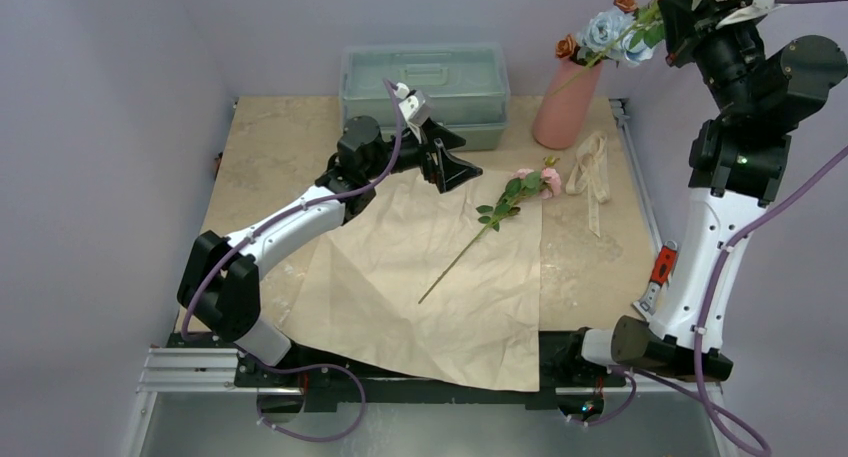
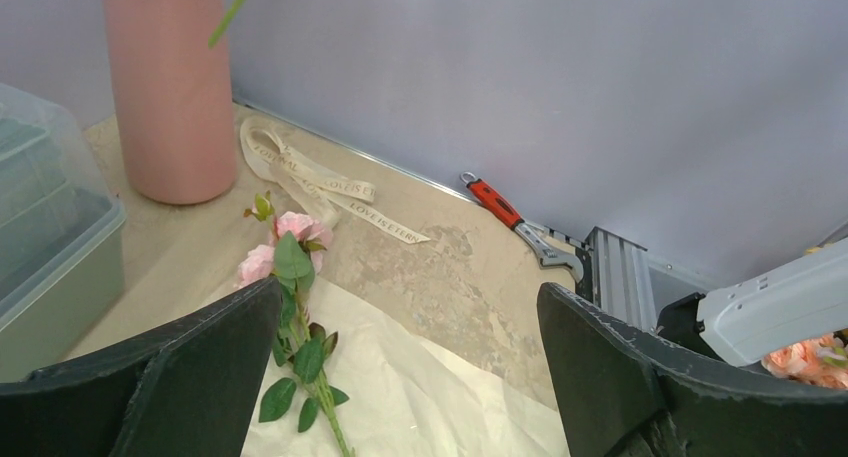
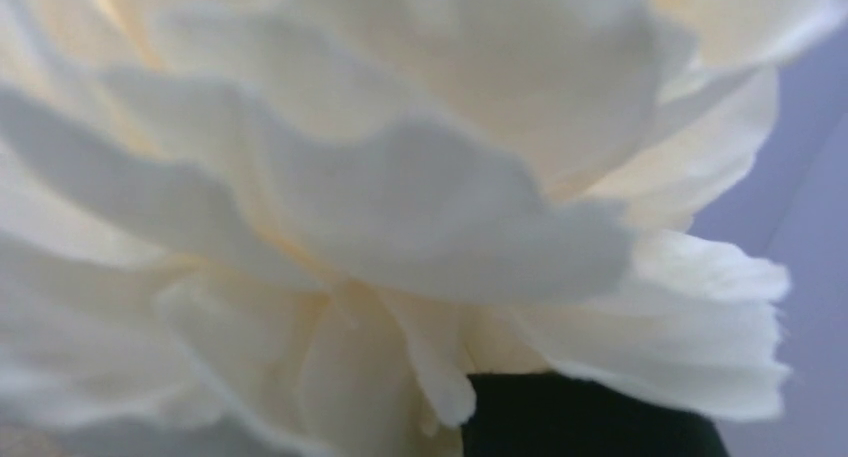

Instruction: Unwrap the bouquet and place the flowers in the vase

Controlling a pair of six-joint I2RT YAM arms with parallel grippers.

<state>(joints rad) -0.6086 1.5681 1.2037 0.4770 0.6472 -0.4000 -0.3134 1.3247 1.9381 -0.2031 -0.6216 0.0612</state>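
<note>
The left gripper (image 1: 458,169) is seen spread wide over one paper sheet (image 1: 420,277), where one pink flower (image 1: 547,181) is laid; the right gripper (image 1: 680,13) is clamped on the flowers (image 1: 605,29) above one vase (image 1: 565,107). One ribbon (image 2: 330,187) is shown by the left wrist; one cream bloom (image 3: 350,177) by the right

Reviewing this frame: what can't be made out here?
- Top view: right gripper sits at the top edge among flowers; what it pinches is hidden.
- Right wrist: a cream bloom fills the frame, blurred, hiding the grip and vase.
- Left wrist: vase mouth is cut off by the top edge, so its contents are unseen.
</note>
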